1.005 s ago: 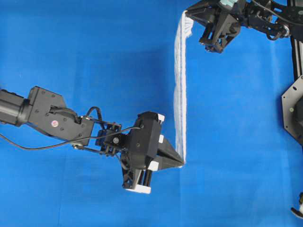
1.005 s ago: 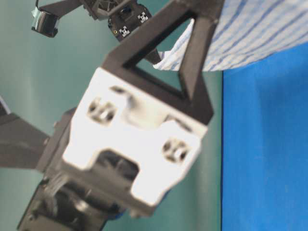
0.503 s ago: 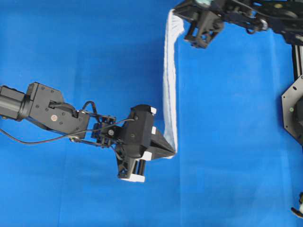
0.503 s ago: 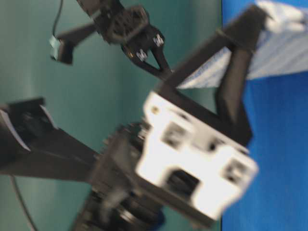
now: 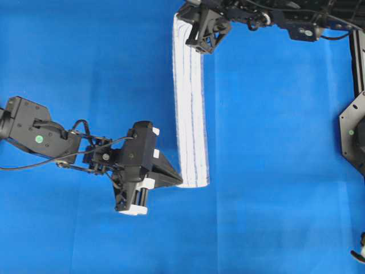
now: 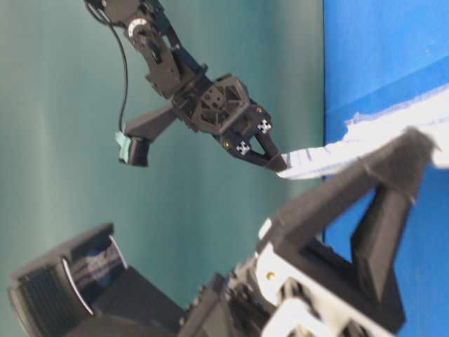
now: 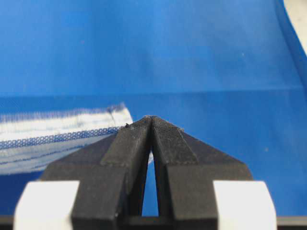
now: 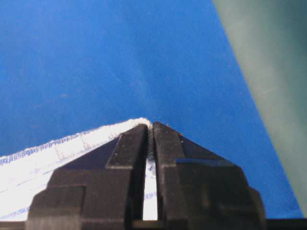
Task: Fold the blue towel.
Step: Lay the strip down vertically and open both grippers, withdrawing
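Two claws pinch opposite corners of the blue towel [image 5: 190, 108] in my overhead view: left claw [image 5: 179, 182] near, right claw [image 5: 190, 24] far, cloth stretched between them over the counter [image 5: 274, 142]. Table-level, the blurred towel seems partly lifted. My left wrist view shows jaws closed on a corner; right wrist view, likewise.

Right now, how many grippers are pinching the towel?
2. The left gripper is shut on the blue towel at its near corner; the right gripper is shut on its far corner.
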### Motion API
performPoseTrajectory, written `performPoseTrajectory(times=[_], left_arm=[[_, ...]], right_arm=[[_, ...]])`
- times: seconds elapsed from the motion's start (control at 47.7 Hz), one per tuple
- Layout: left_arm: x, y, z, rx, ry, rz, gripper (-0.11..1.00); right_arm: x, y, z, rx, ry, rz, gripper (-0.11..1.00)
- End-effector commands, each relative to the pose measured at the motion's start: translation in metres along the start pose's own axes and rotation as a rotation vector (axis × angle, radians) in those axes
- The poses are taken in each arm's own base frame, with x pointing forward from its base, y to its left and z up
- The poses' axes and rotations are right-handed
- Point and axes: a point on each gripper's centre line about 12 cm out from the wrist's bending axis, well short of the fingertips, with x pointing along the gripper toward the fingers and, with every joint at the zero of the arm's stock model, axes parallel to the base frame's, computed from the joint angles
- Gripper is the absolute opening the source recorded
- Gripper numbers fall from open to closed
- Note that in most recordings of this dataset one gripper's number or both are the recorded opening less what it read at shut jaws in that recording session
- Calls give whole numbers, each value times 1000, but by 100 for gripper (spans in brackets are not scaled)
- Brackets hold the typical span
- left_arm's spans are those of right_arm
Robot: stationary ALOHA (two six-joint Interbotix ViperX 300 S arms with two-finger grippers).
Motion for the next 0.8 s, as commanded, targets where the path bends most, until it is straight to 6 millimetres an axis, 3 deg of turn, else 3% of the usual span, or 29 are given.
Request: performPoseTrajectory(times=[0.0,0.293,0.398,0.566,0.628,0.775], left_arm=[[-9,-5,13,-1,-43,-13,1],[-11,-4,9,0,-34,-11,4],[-12,-4,9,-5,-28,-10,24],[-32,-5,16,-5,-18,-10,73],[-45,-4,21,-4,-20,-8,81],[-69,8,29,-8,-33,21,75]], right_arm=[[-4,0,17,-4,-40,0,4],[-2,4,16,-9,-38,7,6],[-2,5,16,-12,-40,8,25],[-7,5,16,-13,-41,8,77],[-14,4,18,-16,-51,6,90],[-38,5,21,-8,-81,8,84]])
